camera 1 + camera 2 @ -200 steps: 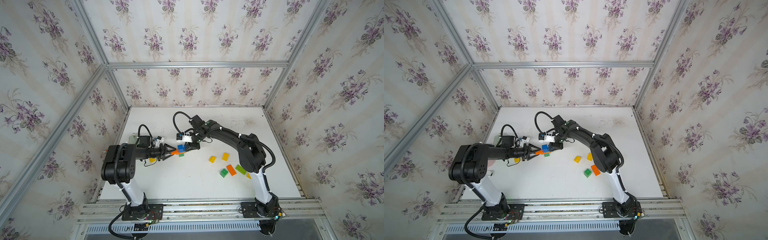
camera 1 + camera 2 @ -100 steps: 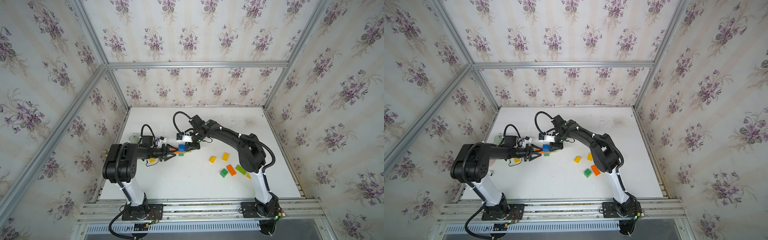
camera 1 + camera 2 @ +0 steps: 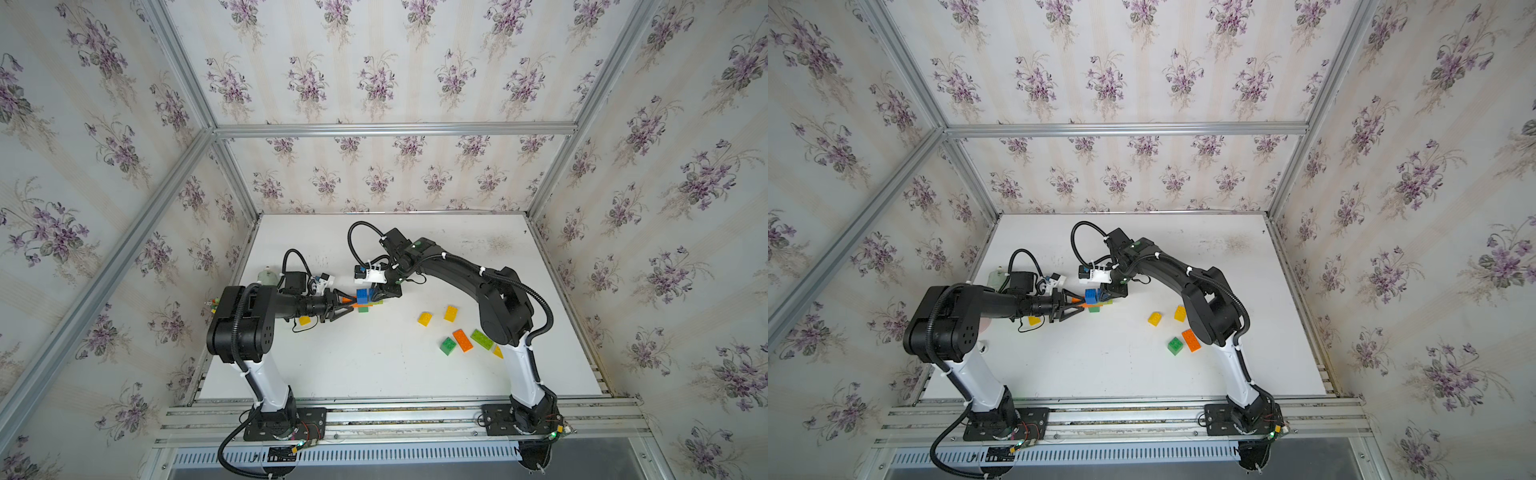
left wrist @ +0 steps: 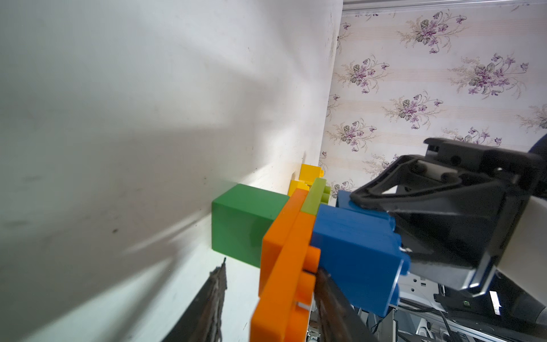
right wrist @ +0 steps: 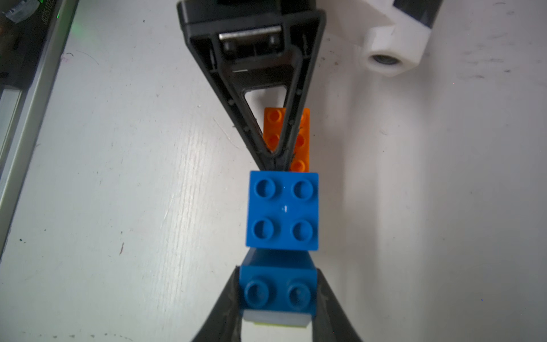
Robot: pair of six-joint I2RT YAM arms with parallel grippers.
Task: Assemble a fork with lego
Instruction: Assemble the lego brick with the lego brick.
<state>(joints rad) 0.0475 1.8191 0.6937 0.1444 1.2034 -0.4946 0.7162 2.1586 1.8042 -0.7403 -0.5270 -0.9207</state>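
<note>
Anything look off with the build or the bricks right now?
Nothing stands out. Both grippers meet at the assembly; the right gripper is shut on its second blue brick. Spare bricks lie flat on the table.

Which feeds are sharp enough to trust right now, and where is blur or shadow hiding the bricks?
Both top views: sharp, evenly lit, walls bowed by the wide lens. Left wrist view: the near left gripper fingers are blurred, and broad soft shadows cross the table. Right wrist view: the blue brick is crisp; table glare beside it.
</note>
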